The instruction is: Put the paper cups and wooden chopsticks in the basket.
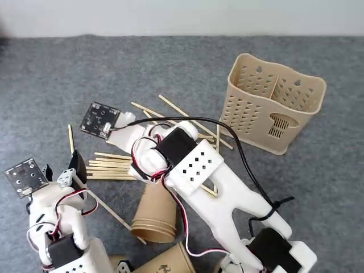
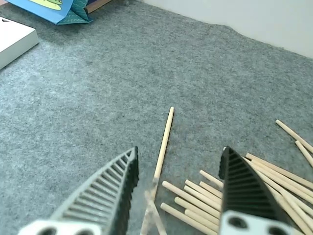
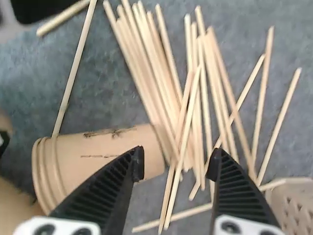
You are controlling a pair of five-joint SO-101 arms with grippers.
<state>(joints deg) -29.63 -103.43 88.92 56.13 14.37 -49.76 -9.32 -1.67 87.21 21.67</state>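
Note:
Wooden chopsticks (image 1: 114, 165) lie scattered over the grey felt in the middle of the table. A stack of paper cups (image 1: 154, 213) lies on its side near the front, and another cup (image 1: 165, 261) lies at the front edge. The beige perforated basket (image 1: 276, 102) stands at the right. My left gripper (image 2: 180, 156) is open and low, with two crossing chopsticks (image 2: 164, 142) running between its fingers and a pile (image 2: 205, 196) beside it. My right gripper (image 3: 177, 159) hangs open over the chopstick heap (image 3: 166, 83) and the cup stack (image 3: 98, 152), holding nothing.
The right arm (image 1: 216, 187) stretches across the table's centre with a black cable looping toward the basket. A white box (image 2: 14, 41) and a blue object (image 2: 54, 7) lie on the felt. A pale wall (image 1: 182, 17) bounds the far edge.

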